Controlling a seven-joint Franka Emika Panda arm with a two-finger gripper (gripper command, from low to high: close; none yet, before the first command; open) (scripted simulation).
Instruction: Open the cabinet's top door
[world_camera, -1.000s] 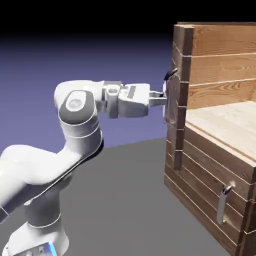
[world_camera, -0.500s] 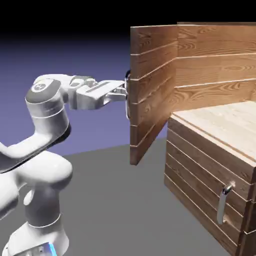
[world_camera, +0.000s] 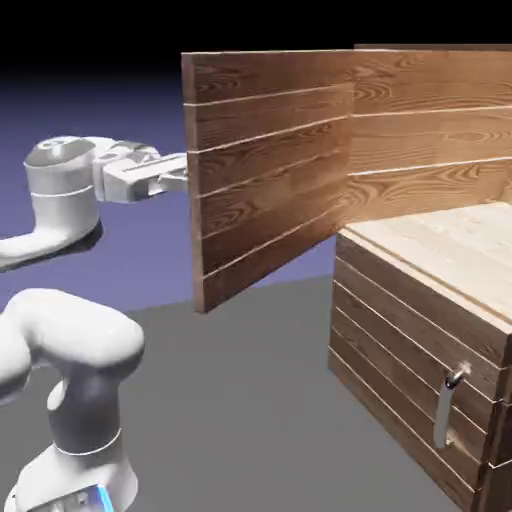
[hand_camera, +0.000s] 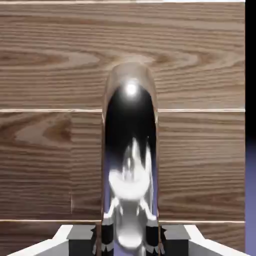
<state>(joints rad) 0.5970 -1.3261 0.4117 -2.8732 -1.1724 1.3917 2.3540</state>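
- In the exterior view you see the cabinet (world_camera: 430, 300) at the right, a big box of dark brown horizontal planks with pale seams.
- The top door (world_camera: 270, 170) stands swung wide out to the left of the cabinet body, its plank back facing the camera; its right edge meets the cabinet's upper corner.
- Behind the opened door, the pale wood inside (world_camera: 450, 245) of the cabinet shows as a light, flat surface.
- The lower panel (world_camera: 410, 390) is flush and closed, with its short silver handle (world_camera: 448, 405) near the picture's lower right.
- The gripper (world_camera: 183, 175) reaches level from the left and meets the door's far edge; its fingertips are hidden behind the planks in this view.
- In the hand view the silver bar handle (hand_camera: 130, 150) fills the middle, mirror-bright, running up from between the grey fingers (hand_camera: 82, 237) at the bottom edge. The jaws are clenched on that handle.
- Behind the handle the hand view is filled by brown planks with two pale seams; a thin strip of blue-violet shows at the right edge.
- The table surface (world_camera: 250, 400) is plain dark grey, matte.
- The backdrop (world_camera: 90, 110) is blue-violet, fading to near black along the top.
- The white arm (world_camera: 60, 340) rises from the lower left, its base at the bottom edge.
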